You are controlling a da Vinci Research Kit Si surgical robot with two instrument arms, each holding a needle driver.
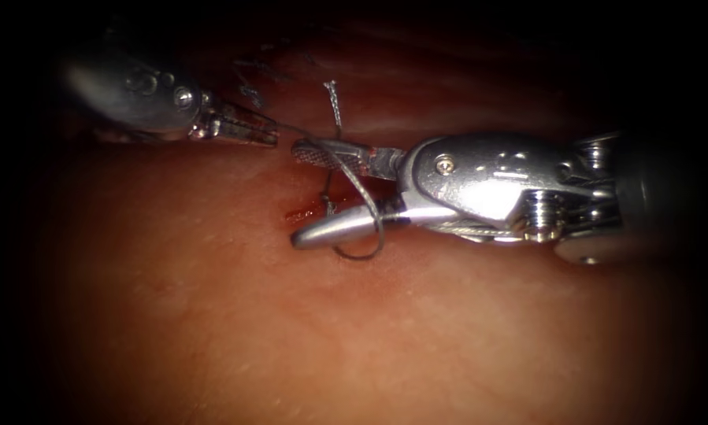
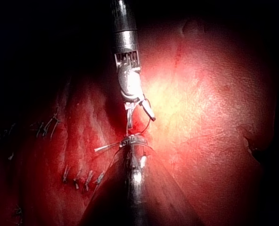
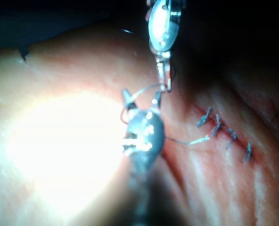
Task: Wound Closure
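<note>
Glossy tissue; braided thread looped over right tool.

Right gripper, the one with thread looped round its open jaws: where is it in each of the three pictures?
Endoscope view: the right gripper comes in from the right, jaws open over the cut, with thread looped round them.
Left wrist view: the right gripper is the far tool, pointing towards the camera, jaws open.
Right wrist view: the right gripper is the near tool, jaws open.
Shared landmark: the left gripper, shut on the thread, tip to tip with it.
</note>
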